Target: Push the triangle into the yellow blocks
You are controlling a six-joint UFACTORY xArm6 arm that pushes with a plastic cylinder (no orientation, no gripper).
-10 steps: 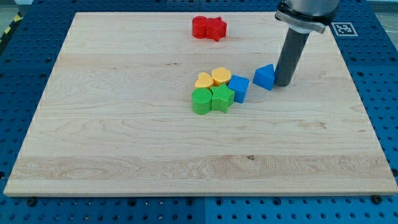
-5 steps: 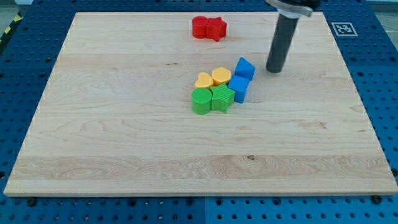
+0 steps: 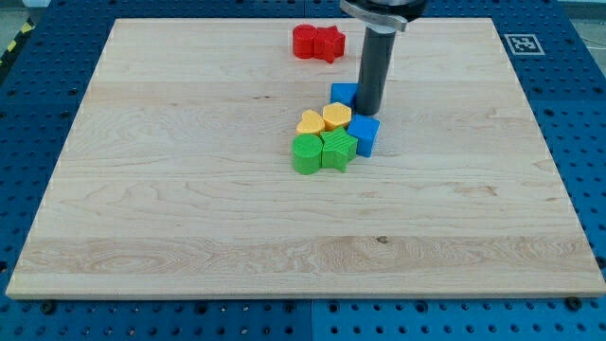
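So my tip (image 3: 367, 112) is down on the wooden board (image 3: 170, 208), pressed right up against the right side of the blue triangle (image 3: 343, 94), which mostly shows to the left of the rod. No gripper on this rig, just the plain rod, so there's nothing to open or close.

The triangle sits just on the far side of the two yellow blocks: a yellow hexagon-ish one (image 3: 336, 116) and a yellow heart-ish one (image 3: 310, 122) to its left. It looks like it's touching or nearly touching the right-hand yellow, but I can't say for sure. Tucked against the near side of the yellows are two green blocks (image 3: 322, 152), and a blue cube-like block (image 3: 365, 134) sits at the right of that cluster, almost under my tip. A pair of red blocks (image 3: 318, 42) is well off at the far edge.

What worries me: the contact is on the triangle's side, so a push could slide it leftward past the yellows instead of into them. Also my tip is so near the other blue block that any nearward move could shove it and scatter the whole cluster.
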